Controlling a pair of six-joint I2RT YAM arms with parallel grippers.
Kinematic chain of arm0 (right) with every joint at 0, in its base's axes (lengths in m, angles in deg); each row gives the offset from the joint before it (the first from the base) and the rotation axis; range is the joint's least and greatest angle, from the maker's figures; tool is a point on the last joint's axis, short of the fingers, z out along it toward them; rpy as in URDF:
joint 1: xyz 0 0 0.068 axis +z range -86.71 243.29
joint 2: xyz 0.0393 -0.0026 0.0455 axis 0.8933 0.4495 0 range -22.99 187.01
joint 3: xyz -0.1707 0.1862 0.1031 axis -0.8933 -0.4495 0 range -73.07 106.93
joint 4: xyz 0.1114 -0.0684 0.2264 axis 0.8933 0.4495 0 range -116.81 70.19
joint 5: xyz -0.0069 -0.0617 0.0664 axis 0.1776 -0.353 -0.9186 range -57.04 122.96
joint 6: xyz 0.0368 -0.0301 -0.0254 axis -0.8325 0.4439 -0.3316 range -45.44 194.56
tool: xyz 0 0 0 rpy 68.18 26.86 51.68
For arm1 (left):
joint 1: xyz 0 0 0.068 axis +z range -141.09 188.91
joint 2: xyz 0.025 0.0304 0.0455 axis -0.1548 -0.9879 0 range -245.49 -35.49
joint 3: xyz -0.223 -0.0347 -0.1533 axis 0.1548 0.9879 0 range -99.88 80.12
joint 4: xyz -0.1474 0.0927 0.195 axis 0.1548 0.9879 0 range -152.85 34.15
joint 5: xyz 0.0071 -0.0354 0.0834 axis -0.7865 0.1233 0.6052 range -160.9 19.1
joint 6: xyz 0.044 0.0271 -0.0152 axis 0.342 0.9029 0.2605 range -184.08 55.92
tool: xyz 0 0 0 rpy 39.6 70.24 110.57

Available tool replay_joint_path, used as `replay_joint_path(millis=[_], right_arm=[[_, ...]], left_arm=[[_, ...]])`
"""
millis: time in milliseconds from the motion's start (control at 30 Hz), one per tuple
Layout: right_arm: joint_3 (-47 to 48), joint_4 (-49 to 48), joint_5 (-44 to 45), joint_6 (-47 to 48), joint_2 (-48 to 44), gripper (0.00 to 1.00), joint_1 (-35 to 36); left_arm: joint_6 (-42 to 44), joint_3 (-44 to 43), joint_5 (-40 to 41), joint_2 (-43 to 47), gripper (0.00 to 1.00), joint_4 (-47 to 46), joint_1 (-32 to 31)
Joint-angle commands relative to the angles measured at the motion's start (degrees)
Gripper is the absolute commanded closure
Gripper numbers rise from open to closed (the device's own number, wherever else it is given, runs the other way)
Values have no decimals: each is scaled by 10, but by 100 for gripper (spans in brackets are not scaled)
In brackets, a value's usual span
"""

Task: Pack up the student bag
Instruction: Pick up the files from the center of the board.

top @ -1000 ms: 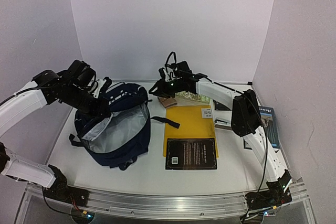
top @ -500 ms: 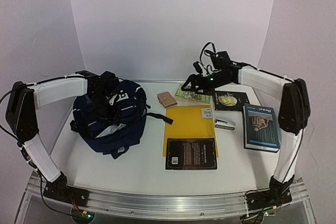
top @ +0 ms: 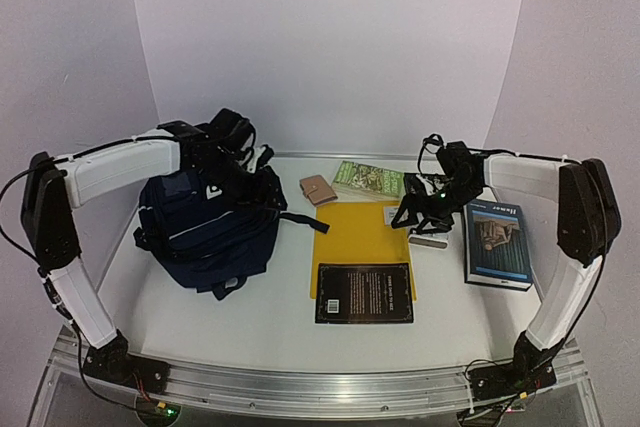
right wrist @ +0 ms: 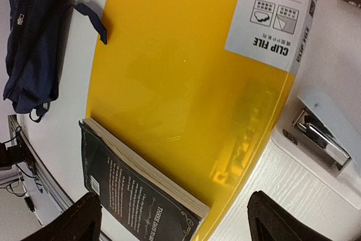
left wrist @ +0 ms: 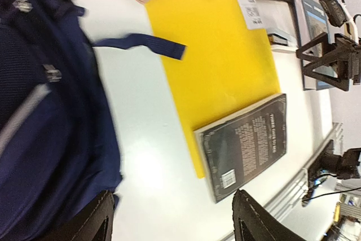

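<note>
The student bag (top: 205,232) is a navy backpack slumped at the left of the table, its strap (left wrist: 141,42) trailing towards the yellow clip file (top: 365,232). My left gripper (top: 245,152) hovers at the bag's upper right edge. It is open and holds nothing; the bag (left wrist: 39,111) lies to the left of its fingers (left wrist: 93,224). My right gripper (top: 412,215) hangs open over the file's right edge (right wrist: 186,83), beside the stapler (right wrist: 318,131), with nothing between its jaws.
A black book (top: 365,293) lies on the file's near end. A blue book (top: 496,243) sits at the right, and a green book (top: 368,179) and a tan wallet (top: 318,188) at the back. The stapler (top: 428,240) lies between the file and the blue book.
My left gripper has opened and let go of the bag, which now sits slumped with its mouth no longer spread. The right gripper opened and swung from the back to the file's right edge.
</note>
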Motion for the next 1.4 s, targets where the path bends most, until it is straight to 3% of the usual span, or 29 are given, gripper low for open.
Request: replay_joint_path(millis=[0, 367, 700, 1100, 1267, 1367], right_arm=[[-23, 2, -11, 24, 0, 13, -22], [-31, -6, -42, 30, 63, 21, -30], [-62, -63, -63, -34, 97, 20, -30], [-97, -210, -154, -149, 145, 23, -21], [-103, -280, -204, -191, 107, 31, -14], [-103, -302, -233, -211, 84, 41, 1]], left_arm=[[-55, -15, -72, -72, 28, -69, -16], [-104, -93, -138, -227, 33, -116, -41], [-150, -97, -137, -290, 33, -119, -44], [-156, -118, -184, -380, 41, -132, -49], [-161, -98, -208, -391, 45, -161, -50], [-160, -90, -218, -393, 46, -170, -50]])
